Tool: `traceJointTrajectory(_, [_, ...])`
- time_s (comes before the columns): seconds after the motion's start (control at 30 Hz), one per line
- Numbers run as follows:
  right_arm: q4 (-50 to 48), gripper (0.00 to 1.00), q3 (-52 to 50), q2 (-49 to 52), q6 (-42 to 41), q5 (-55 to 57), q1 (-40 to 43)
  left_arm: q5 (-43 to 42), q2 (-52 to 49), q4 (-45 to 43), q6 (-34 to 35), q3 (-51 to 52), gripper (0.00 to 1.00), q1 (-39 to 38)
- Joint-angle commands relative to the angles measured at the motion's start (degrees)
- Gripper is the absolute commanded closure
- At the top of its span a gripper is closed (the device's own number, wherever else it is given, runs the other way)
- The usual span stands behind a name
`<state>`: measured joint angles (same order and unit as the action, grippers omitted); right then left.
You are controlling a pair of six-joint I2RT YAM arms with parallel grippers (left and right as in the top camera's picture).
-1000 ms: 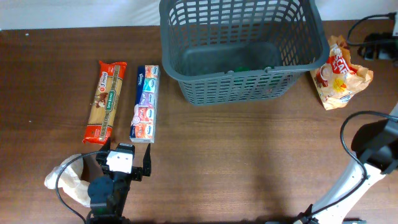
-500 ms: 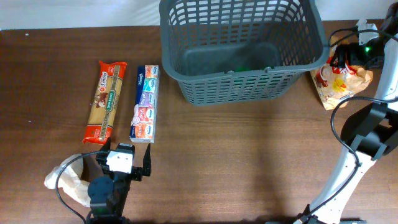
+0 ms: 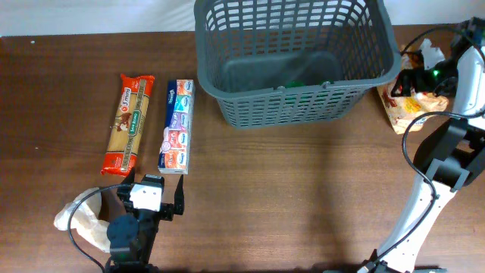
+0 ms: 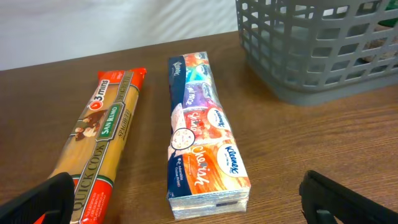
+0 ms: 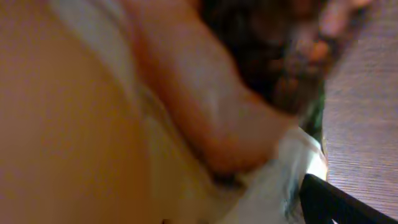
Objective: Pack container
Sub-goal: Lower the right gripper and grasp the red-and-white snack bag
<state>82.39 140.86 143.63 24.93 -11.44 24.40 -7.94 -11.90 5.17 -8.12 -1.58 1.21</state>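
Observation:
The dark grey container, a slotted basket, stands at the back centre and also shows in the left wrist view. A pasta pack and a tissue pack lie side by side at the left. My left gripper is open and empty just in front of the tissue pack, with the pasta to its left. My right gripper is down on the orange snack bag right of the basket. The bag fills the right wrist view; only one finger shows, set wide.
Something green lies inside the basket. A pale crumpled plastic bag sits at the front left beside my left arm. Black cables hang from my right arm.
My right arm has moved left and come down onto the snack bag's near-basket side. My left arm, the pasta and the tissues have not moved.

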Motion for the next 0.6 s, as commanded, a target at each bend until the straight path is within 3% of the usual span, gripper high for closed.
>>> traceJointTrajectory(0.0, [0.0, 0.01, -3.7, 1.5, 0.7, 1.0, -0.8, 0.4, -0.2, 0.0, -0.1, 0.5, 0.01, 0.3])
traceJointTrajectory(0.17, [-0.9, 0.01, -6.5, 1.5, 0.5, 0.9, -0.8, 0.4, -0.2, 0.0, -0.1, 0.5, 0.01, 0.3])
traceJointTrajectory(0.2, [-0.9, 0.12, -6.5, 1.5, 0.5, 0.9, -0.8, 0.4, -0.2, 0.0, -0.1, 0.5, 0.01, 0.3])
traceJointTrajectory(0.3, [-1.2, 0.67, -6.5, 1.5, -1.0, 2.0, -0.8, 0.4, -0.2, 0.0, -0.1, 0.5, 0.01, 0.3])
traceJointTrajectory(0.37, [-1.2, 0.95, -6.5, 1.5, -2.7, 3.6, -0.7, 0.4, -0.2, 0.0, -0.1, 0.5, 0.01, 0.3])
traceJointTrajectory(0.57, [-1.5, 0.96, -6.4, 1.5, -7.7, 4.2, -0.7, 0.4, -0.2, 0.0, -0.1, 0.5, 0.01, 0.3])
